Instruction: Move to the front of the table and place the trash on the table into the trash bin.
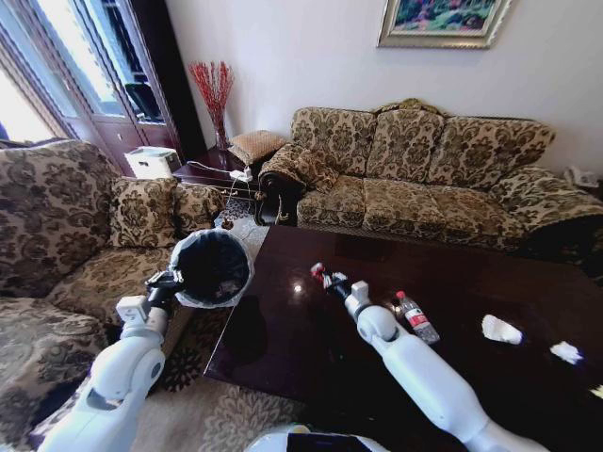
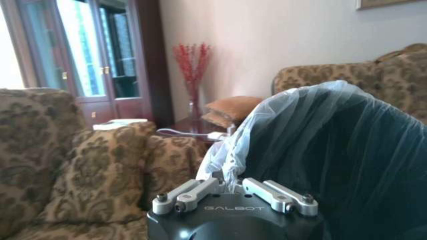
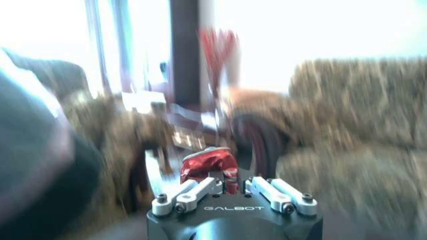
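My left gripper (image 1: 170, 280) is shut on the rim of the trash bin (image 1: 213, 267), holding it up, tilted, beside the table's (image 1: 283, 339) left edge. In the left wrist view the fingers (image 2: 193, 192) pinch the grey liner of the bin (image 2: 333, 150). My right gripper (image 1: 326, 279) hovers over the table's left part, shut on a crushed red-and-silver drink can (image 1: 317, 271), a short way right of the bin; the can (image 3: 209, 166) sticks out past its fingers. A clear bottle (image 1: 415, 317) with a red cap lies on the table. Two white paper wads (image 1: 500, 329) (image 1: 565, 352) lie farther right.
A patterned armchair (image 1: 57, 235) stands left of the bin, and a long patterned sofa (image 1: 424, 169) runs behind the table. A dark side table (image 1: 212, 174) with a red-twig vase sits in the far corner. Patterned carpet (image 1: 226, 414) lies before the table.
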### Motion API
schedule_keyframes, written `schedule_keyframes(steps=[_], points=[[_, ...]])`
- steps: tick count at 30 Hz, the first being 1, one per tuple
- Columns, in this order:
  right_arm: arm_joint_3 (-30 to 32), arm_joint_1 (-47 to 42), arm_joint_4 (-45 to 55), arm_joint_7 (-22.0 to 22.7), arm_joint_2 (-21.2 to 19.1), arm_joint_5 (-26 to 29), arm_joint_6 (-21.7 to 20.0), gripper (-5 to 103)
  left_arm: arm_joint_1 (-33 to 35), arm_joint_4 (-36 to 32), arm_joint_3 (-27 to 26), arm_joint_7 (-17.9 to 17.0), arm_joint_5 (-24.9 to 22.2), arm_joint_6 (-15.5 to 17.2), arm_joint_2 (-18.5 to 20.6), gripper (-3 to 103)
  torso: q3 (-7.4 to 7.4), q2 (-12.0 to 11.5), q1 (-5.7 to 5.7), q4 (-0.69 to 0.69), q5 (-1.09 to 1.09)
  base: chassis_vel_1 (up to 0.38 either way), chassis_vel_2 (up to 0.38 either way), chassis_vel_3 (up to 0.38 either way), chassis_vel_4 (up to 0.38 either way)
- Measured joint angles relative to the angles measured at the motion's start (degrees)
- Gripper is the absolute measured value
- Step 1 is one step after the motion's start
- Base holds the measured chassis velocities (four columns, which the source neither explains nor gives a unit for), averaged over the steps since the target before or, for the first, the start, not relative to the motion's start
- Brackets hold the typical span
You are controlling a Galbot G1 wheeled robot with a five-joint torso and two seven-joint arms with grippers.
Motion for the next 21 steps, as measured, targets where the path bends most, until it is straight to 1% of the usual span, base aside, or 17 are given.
schedule_keyframes(steps=[1, 3, 4, 5, 6, 7, 8, 9, 10, 12, 13, 14, 16, 18, 19, 21], points=[[0.00, 0.00, 0.00, 0.00, 0.00, 0.00, 0.00, 9, 0.00, 0.00, 0.00, 0.00, 0.00, 0.00, 0.00, 0, 0.00, 0.00, 0.00, 0.00, 0.00, 0.000, 0.000, 0.000, 0.000], [0.45, 1.45, 5.43, 0.85, -2.37, 2.74, -0.88, 9, -0.24, 0.01, 1.07, 1.20, -0.74, -0.37, 1.21, 0, -0.01, 0.01, 0.00, 0.00, -0.02, 0.000, 0.000, 0.000, 0.000], [0.54, 2.90, 9.11, 1.41, -4.54, 5.19, -1.55, 9, -0.94, 0.07, 2.05, 1.86, -1.84, -0.36, 2.61, 0, -0.01, 0.00, -0.01, -0.01, -0.02, 0.000, 0.000, 0.000, 0.000], [0.54, 2.90, 9.11, 1.41, -4.54, 5.19, -1.55, 9, -0.94, 0.07, 2.05, 1.86, -1.84, -0.36, 2.61, 0, -0.01, 0.00, -0.01, -0.01, -0.02, 0.000, 0.000, 0.000, 0.000], [0.50, 4.11, 11.44, 1.63, -5.94, 6.84, -1.91, 9, -1.52, 0.18, 2.73, 2.38, -2.67, -0.29, 3.75, 0, -0.01, 0.00, -0.01, -0.02, 0.02, 0.000, 0.000, 0.000, 0.000], [0.23, 6.16, 14.92, 1.72, -8.39, 9.68, -2.51, 9, -2.58, 0.46, 3.99, 3.37, -4.32, 0.01, 5.93, 0, -0.01, 0.00, -0.01, -0.01, -0.02, 0.000, 0.000, 0.000, 0.000], [0.05, 6.77, 15.87, 1.72, -9.08, 10.67, -2.69, 9, -2.93, 0.56, 4.42, 3.72, -5.00, 0.17, 6.72, 0, -0.01, 0.00, -0.01, -0.02, -0.01, 0.000, 0.000, 0.000, 0.000], [0.05, 6.77, 15.87, 1.72, -9.08, 10.67, -2.69, 9, -2.93, 0.56, 4.42, 3.72, -5.00, 0.17, 6.72, 0, -0.01, 0.00, -0.01, -0.02, -0.01, 0.000, 0.000, 0.000, 0.000], [-0.63, 8.85, 18.59, 1.73, -10.95, 14.37, -3.50, 9, -3.69, 0.81, 5.53, 4.67, -6.95, 0.53, 8.93, 0, -0.01, 0.00, -0.01, -0.03, -0.01, 0.000, 0.000, 0.000, 0.000], [-2.36, 11.73, 21.41, 1.51, -12.41, 19.20, -4.68, 9, -4.58, 1.04, 6.59, 6.24, -8.97, 0.86, 11.65, 0, 0.00, 0.00, -0.01, -0.02, -0.02, 0.000, 0.000, 0.000, 0.000], [-3.46, 13.12, 22.06, 1.14, -12.56, 20.77, -5.12, 9, -5.02, 1.05, 7.02, 6.77, -9.76, 1.08, 12.84, 0, -0.01, 0.00, -0.01, -0.02, -0.01, 0.000, 0.000, 0.000, 0.000], [-3.46, 13.12, 22.06, 1.14, -12.56, 20.77, -5.12, 9, -5.02, 1.05, 7.02, 6.77, -9.76, 1.08, 12.84, 0, -0.01, 0.00, -0.01, -0.02, -0.01, 0.000, 0.000, 0.000, 0.000], [-5.61, 16.21, 22.09, -0.19, -12.17, 22.71, -6.07, 9, -5.54, 0.97, 7.47, 7.13, -11.23, 1.40, 14.38, 0, -0.01, 0.01, -0.01, -0.02, -0.01, 0.000, 0.000, 0.000, 0.000], [-9.54, 21.79, 20.48, -1.25, -10.38, 24.73, -6.69, 9, -5.90, 0.21, 7.64, 7.16, -13.32, 2.23, 16.52, 0, 0.00, 0.00, -0.01, -0.01, 0.00, 0.000, 0.000, 0.000, 0.000], [-9.54, 21.79, 20.48, -1.25, -10.38, 24.73, -6.69, 9, -5.90, 0.21, 7.64, 7.16, -13.32, 2.23, 16.52, 0, 0.00, 0.00, -0.01, -0.01, 0.00, 0.000, 0.000, 0.000, 0.000], [-14.78, 29.19, 18.08, -1.39, -7.41, 27.09, -6.61, 9, -6.01, -0.26, 7.60, 6.98, -14.68, 2.71, 18.58, 0, 0.00, 0.00, 0.00, 0.02, -0.02, 0.000, 0.000, 0.000, 0.000]])
